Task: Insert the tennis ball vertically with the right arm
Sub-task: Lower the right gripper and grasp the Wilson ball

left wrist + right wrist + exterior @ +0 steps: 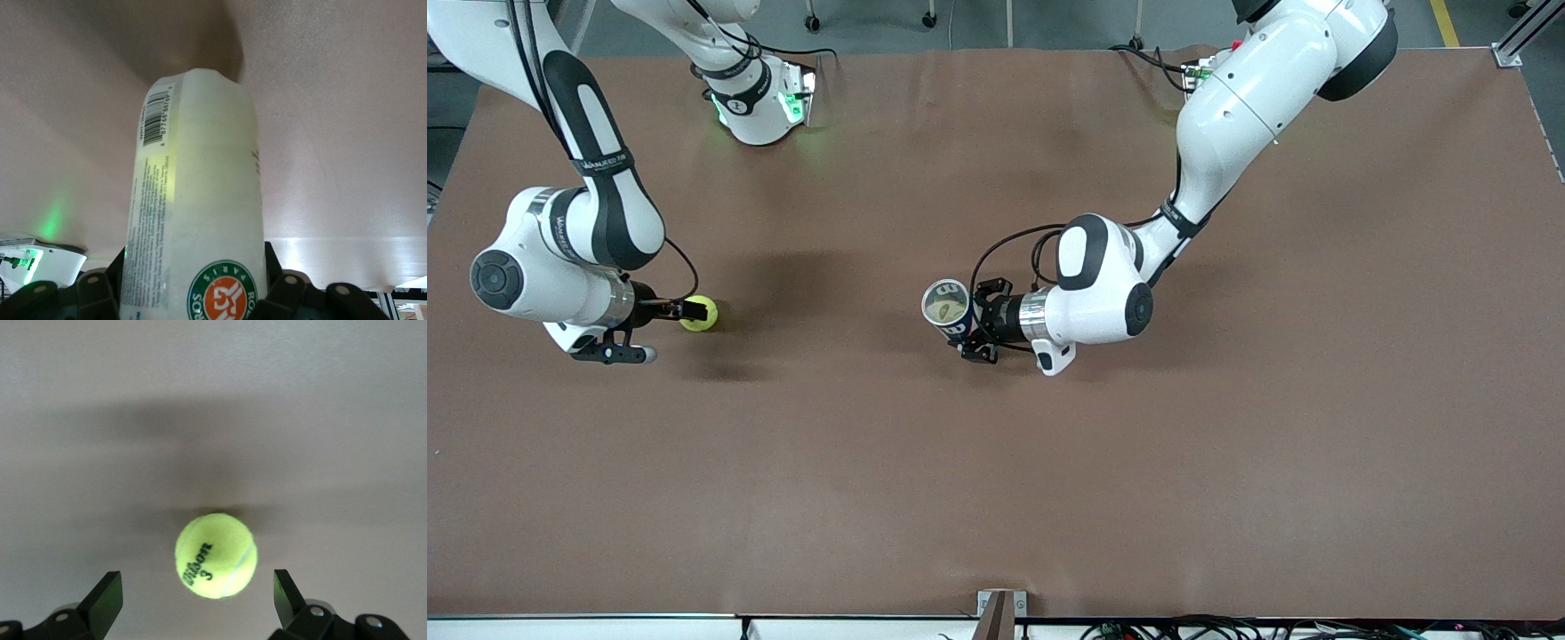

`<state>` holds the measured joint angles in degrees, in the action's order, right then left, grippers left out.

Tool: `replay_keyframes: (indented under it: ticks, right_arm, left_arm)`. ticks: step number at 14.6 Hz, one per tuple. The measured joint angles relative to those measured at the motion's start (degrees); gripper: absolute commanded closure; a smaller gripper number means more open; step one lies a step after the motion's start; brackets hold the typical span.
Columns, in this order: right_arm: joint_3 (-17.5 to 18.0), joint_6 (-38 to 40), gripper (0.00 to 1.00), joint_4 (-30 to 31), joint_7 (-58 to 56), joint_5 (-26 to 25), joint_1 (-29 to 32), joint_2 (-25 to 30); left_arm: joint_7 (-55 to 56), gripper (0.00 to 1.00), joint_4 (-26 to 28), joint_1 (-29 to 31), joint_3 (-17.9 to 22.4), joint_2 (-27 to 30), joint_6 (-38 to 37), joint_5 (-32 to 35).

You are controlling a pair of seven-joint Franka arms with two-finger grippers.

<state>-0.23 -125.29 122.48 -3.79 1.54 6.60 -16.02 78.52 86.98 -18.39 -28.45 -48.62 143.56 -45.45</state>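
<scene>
Right wrist: wide pincer (193,600) above ball (216,555)

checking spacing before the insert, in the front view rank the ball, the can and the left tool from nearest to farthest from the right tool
1. Ball: below the open fingers of the right tool, at the right arm's end of the table.
2. Can: mid-table, upright, mouth open upward.
3. Left tool: shut on the can's side, just past it toward the left arm's end.
</scene>
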Motion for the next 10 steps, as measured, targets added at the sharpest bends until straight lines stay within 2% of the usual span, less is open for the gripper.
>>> replay_keyframes:
  ticks: [4, 10]
  right_arm:
    - [0.1, -1.3, 0.0, 0.5, -0.1, -0.4, 0.6, 0.1]
    - [0.3, -7.9, 0.0, 5.4, -0.1, -0.5, 0.6, 0.1]
  left_arm:
    - [0.1, 0.25, 0.0, 0.0, 0.0, 0.0, 0.0, 0.0]
    - [0.1, 0.25, 0.0, 0.0, 0.0, 0.0, 0.0, 0.0]
